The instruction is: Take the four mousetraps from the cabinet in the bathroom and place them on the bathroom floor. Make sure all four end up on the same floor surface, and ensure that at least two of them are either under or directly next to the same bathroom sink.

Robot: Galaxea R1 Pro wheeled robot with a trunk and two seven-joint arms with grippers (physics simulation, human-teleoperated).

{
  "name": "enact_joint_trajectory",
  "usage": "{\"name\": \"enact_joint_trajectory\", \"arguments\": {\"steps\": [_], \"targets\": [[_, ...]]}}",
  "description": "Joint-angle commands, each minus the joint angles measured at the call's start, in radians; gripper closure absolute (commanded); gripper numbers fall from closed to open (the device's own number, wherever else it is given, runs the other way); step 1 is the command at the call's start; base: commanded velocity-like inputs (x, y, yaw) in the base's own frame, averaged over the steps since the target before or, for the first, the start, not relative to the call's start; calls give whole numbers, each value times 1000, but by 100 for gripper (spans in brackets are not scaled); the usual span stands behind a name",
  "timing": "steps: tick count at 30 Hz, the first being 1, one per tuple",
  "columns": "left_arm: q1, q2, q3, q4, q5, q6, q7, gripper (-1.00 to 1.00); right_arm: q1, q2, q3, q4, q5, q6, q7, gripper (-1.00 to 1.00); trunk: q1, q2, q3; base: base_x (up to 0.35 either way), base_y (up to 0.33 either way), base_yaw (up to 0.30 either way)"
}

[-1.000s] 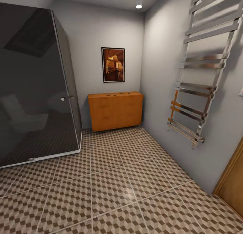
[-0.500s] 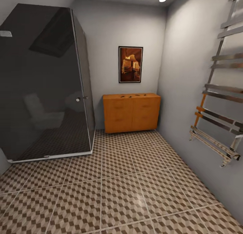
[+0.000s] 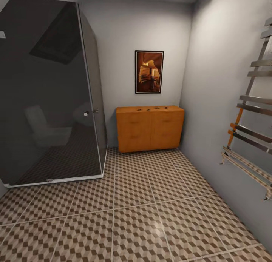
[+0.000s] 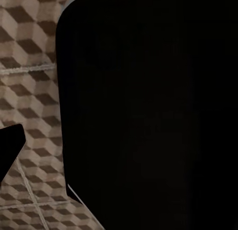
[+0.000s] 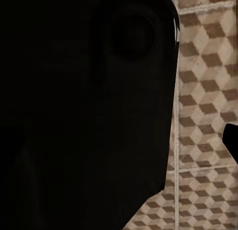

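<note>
From the head camera I see the wide orange-brown wooden cabinet [image 3: 150, 128] against the far grey wall, under a dark-framed picture [image 3: 149, 71]. On its top lie four small dark-brown mousetraps [image 3: 153, 108] in a loose row. The cube-patterned tiled bathroom floor [image 3: 136, 201] stretches between me and it. A dark glass shower enclosure [image 3: 49, 96] stands to the left, a chrome ladder towel rail [image 3: 251, 126] hangs on the right wall. Both wrist cameras show a black body close up with floor tiles beyond, so I cannot tell how far either gripper is open, nor place anything relative to them.
</note>
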Motion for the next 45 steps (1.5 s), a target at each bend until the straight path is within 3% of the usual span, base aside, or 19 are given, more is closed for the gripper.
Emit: {"name": "enact_joint_trajectory", "arguments": {"steps": [1,11,22,45], "targets": [[0,-2,0,0,0,-2,0,-100,-1,0,0,0,0,-3,0,-100,0,0,-1,150,0,-116],[0,-20,-3,0,-9,-3,1,-100,-1,0,-3,0,-11,-8,0,-100,0,0,-1,64,0,-187],[0,-24,-11,0,-10,-3,1,-100,-1,0,-4,0,-14,-7,0,-100,0,0,-1,9,0,-216],[0,-24,-2,0,3,-1,1,-100,-1,0,0,0,-5,-7,0,-100,0,0,-1,215,-89,-20]]}}
